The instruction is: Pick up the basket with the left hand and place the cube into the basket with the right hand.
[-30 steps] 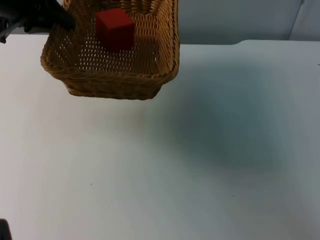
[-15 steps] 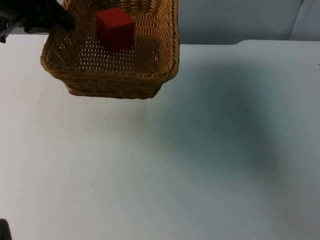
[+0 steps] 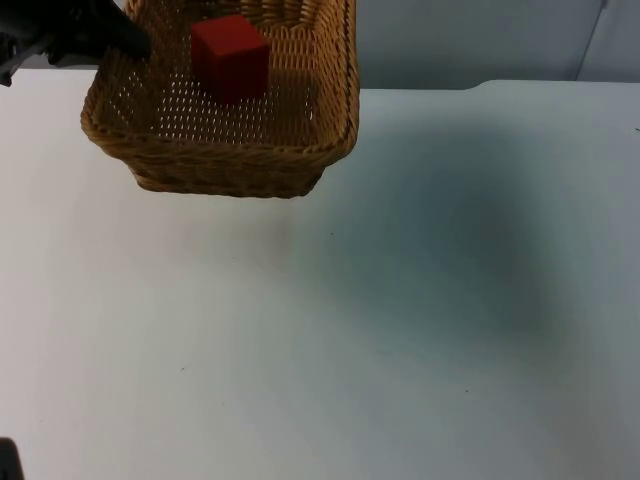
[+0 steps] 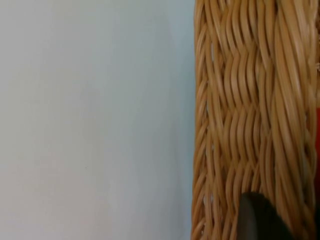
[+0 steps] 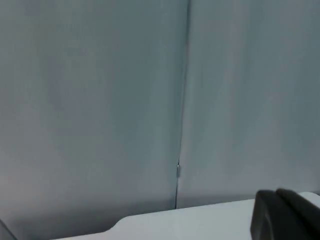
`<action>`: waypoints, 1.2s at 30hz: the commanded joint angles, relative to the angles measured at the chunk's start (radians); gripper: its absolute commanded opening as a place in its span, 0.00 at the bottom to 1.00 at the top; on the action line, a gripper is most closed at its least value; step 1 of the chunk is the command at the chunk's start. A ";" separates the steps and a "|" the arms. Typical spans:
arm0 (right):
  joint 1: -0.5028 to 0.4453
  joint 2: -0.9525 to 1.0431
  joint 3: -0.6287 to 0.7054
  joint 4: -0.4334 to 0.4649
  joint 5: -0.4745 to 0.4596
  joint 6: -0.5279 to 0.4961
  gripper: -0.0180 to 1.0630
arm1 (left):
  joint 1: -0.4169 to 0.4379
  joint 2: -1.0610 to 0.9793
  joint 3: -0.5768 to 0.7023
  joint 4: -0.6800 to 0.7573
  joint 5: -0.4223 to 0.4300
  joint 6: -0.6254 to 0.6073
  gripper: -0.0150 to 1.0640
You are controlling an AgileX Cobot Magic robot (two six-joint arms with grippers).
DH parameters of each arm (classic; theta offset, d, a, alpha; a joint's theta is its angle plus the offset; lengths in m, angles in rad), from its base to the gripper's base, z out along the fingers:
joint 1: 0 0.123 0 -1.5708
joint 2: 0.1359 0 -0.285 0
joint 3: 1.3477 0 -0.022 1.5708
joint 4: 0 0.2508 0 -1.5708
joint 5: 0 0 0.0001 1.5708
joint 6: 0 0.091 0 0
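A woven wicker basket hangs at the far left of the table, tilted and a little off the surface. A red cube lies inside it, toward the back. My left gripper is shut on the basket's left rim. In the left wrist view the basket's woven wall runs close beside a black fingertip, with white table next to it. My right gripper is held back from the table and faces the grey partition wall; the right arm is moving.
The white table top stretches in front of and to the right of the basket. The grey partition wall closes the far side. A vertical seam runs down the wall in the right wrist view.
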 commanded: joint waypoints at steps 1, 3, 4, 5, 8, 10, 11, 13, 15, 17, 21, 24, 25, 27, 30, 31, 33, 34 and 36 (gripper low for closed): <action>-0.005 -0.008 0.006 -0.010 0.012 0.002 0.01 | -0.002 -0.021 -0.010 -0.044 0.012 -0.002 0.01; -0.005 -0.008 0.006 -0.010 0.018 0.002 0.01 | -0.002 -0.021 -0.010 -0.044 0.012 -0.002 0.01; -0.005 -0.008 0.006 -0.010 0.018 0.002 0.01 | -0.002 -0.021 -0.010 -0.044 0.012 -0.002 0.01; -0.005 -0.008 0.006 -0.010 0.018 0.002 0.01 | -0.002 -0.021 -0.010 -0.044 0.012 -0.002 0.01; -0.005 -0.008 0.006 -0.017 0.018 0.002 0.01 | -0.002 -0.021 -0.010 -0.044 0.012 -0.002 0.01; -0.005 -0.008 0.006 -0.025 0.018 0.002 0.01 | -0.002 -0.021 -0.010 -0.044 0.012 -0.002 0.01; -0.005 -0.008 0.006 -0.025 0.018 0.002 0.01 | -0.002 -0.021 -0.010 -0.044 0.012 -0.002 0.01; -0.005 -0.008 0.006 -0.028 0.018 0.002 0.01 | -0.002 -0.021 -0.010 -0.044 0.012 -0.002 0.01; -0.005 -0.008 0.006 -0.028 0.018 0.002 0.01 | -0.002 -0.021 -0.010 -0.044 0.012 -0.002 0.01; -0.005 -0.008 0.006 -0.028 0.018 0.002 0.01 | -0.002 -0.021 -0.010 -0.044 0.012 -0.002 0.01; -0.005 -0.008 0.006 -0.028 0.018 0.002 0.01 | -0.002 -0.021 -0.010 -0.044 0.012 -0.002 0.01; -0.005 -0.008 0.006 -0.028 0.018 0.002 0.01 | -0.002 -0.021 -0.010 -0.044 0.012 -0.002 0.01; -0.005 -0.008 0.006 -0.028 0.018 0.002 0.01 | -0.002 -0.020 -0.010 -0.044 0.006 -0.002 0.01; -0.005 -0.008 0.006 -0.026 0.018 0.002 0.01 | -0.004 -0.020 -0.010 -0.044 0.006 -0.002 0.01; -0.005 -0.008 0.006 -0.026 0.018 0.002 0.01 | -0.004 -0.016 -0.010 -0.044 0.024 -0.002 0.01; -0.005 -0.008 0.006 -0.026 0.018 0.002 0.01 | -0.004 -0.010 -0.010 -0.042 0.047 -0.004 0.01; -0.005 -0.008 0.006 -0.026 0.018 0.002 0.01 | -0.004 0.006 -0.010 -0.038 0.097 -0.006 0.01; -0.005 -0.008 0.006 -0.026 0.018 0.004 0.01 | -0.004 0.018 -0.010 -0.036 0.132 -0.006 0.01; -0.005 -0.008 0.006 -0.026 0.018 0.004 0.01 | -0.007 0.034 -0.010 -0.028 0.166 -0.006 0.01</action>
